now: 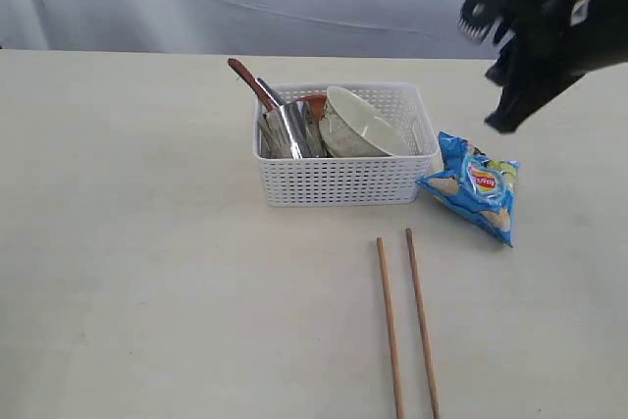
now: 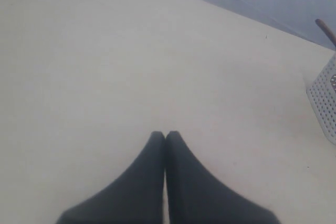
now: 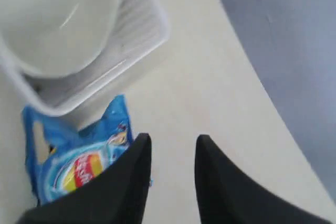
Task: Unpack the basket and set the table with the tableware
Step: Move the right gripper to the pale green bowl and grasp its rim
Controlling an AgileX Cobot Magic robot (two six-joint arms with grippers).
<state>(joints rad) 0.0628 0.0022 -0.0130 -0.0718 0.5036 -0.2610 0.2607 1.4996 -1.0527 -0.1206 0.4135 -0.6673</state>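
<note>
Our left pincer (image 2: 166, 134) is clenched, empty, over the surface (image 1: 147, 242). Our right pincer (image 3: 170, 141) hangs parted, holding nothing, above the chips bag (image 1: 476, 188). We see the bowl (image 1: 363, 125) and cup (image 1: 291, 130) in the basket (image 1: 339, 183); two chopsticks (image 1: 390, 321) lie on the surface near it.

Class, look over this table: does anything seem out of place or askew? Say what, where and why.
The blue chips bag lies at the right end of the basket: a snack, not a dish or utensil. Inside the basket the cream bowl is tipped on its side, not upright.
</note>
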